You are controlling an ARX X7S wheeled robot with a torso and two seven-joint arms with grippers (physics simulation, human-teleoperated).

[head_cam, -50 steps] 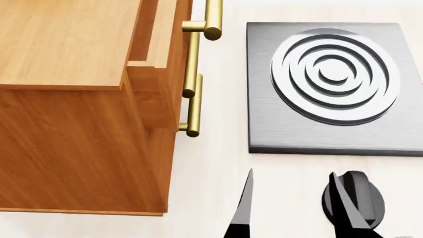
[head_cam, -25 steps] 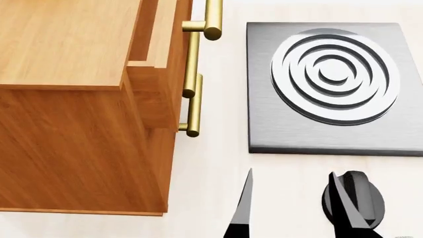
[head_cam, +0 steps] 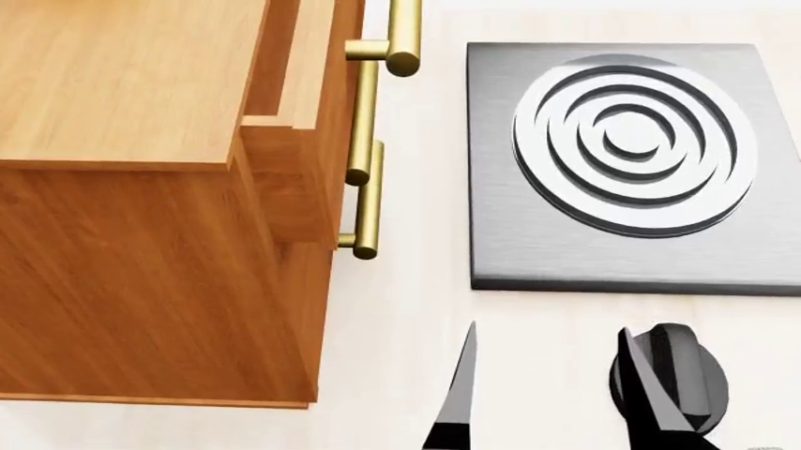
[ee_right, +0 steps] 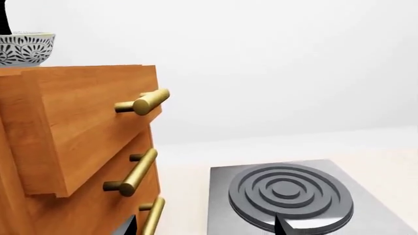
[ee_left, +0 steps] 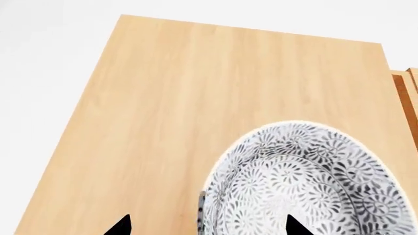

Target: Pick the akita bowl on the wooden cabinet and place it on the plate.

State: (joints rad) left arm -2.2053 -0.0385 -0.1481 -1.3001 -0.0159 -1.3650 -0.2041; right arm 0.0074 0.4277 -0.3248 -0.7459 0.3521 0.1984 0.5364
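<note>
On a pale counter (head_cam: pixel 414 281) stood the wooden cabinet (head_cam: pixel 138 281), the akita bowl (ee_left: pixel 307 181) on its top, the left gripper (ee_left: pixel 205 226) straddling its rim, jaws apart, ready to grip; right gripper (head_cam: pixel 564 394) idle, jaws apart.

akita bowl (ee_left: pixel 307 181) cropped at frame edge

One akita bowl (ee_left: pixel 307 181), one wooden cabinet (head_cam: pixel 150 206), one stove (head_cam: pixel 632 164), three handles (ee_right: pixel 140 171).
</note>
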